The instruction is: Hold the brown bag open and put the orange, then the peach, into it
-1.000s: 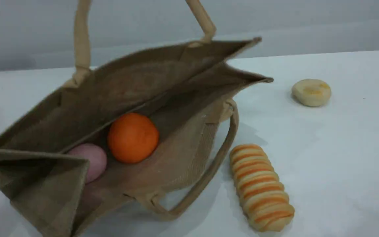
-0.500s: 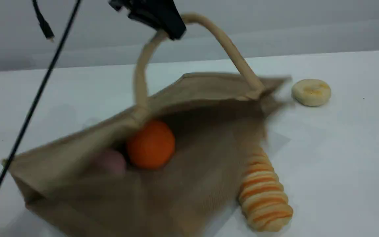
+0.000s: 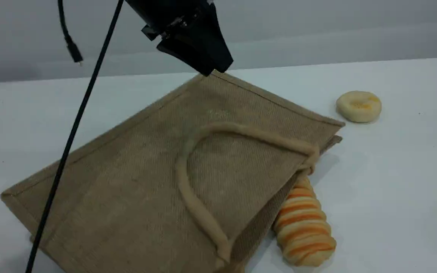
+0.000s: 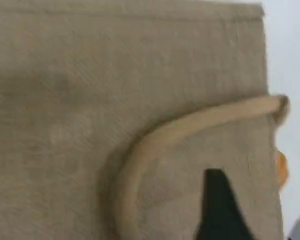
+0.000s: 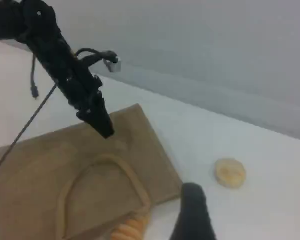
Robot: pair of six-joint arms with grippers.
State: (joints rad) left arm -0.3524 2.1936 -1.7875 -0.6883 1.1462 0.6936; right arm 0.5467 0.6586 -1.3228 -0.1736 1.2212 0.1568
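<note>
Nearest the camera, the striped bread loaf (image 3: 304,227) lies on the white table (image 3: 393,189), its upper end now tucked under the edge of the brown bag (image 3: 127,182). A second ago the bag stood propped open with the orange and the peach plainly lying inside. Now it has collapsed flat, its woven top panel facing up, and neither fruit can be seen. Both are most likely still inside, covered by that panel. The beige handle (image 3: 192,189) has dropped and lies slack across the panel, gripped by nothing.

Just beyond the bag's far edge hovers the left gripper (image 3: 212,70). Its fingers are spread in its own wrist view, where the fallen handle lies above and to the left of them, with nothing between them. The right gripper (image 5: 192,215) hangs well clear to the side, spread and empty. Farthest back, the pale round bun (image 3: 359,106) sits untouched.

With both fruits apparently bagged and the handle let go, the task looks finished.
</note>
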